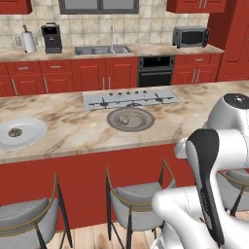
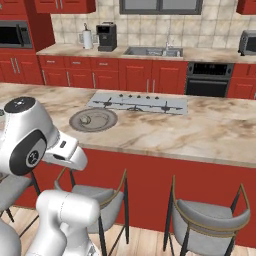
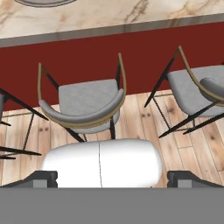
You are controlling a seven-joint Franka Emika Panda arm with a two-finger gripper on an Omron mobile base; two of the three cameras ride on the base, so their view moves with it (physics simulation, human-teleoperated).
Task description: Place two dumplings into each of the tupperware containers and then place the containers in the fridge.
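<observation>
Beige dumplings (image 1: 129, 118) (image 2: 85, 119) lie on a round grey plate (image 1: 114, 125) (image 2: 106, 123) in the middle of the island counter. One more dumpling (image 1: 14, 132) rests on a white round plate (image 1: 34, 127) at the counter's left end. In the hand view my gripper (image 3: 112, 179) is open, its two dark fingertips (image 3: 43, 178) far apart with nothing between them. It points down at the stools and wooden floor in front of the island. The grey plate's rim (image 3: 43, 1) just shows at that view's top edge. The tupperware containers and the fridge are out of view.
A grey cooktop (image 1: 131, 98) (image 2: 137, 103) is set into the island behind the grey plate. Grey stools (image 1: 133, 204) (image 2: 210, 215) (image 3: 83, 103) stand along the island's red front. Sink (image 1: 102, 49), coffee machine (image 1: 51, 38) and toaster oven (image 1: 190, 36) line the back counter.
</observation>
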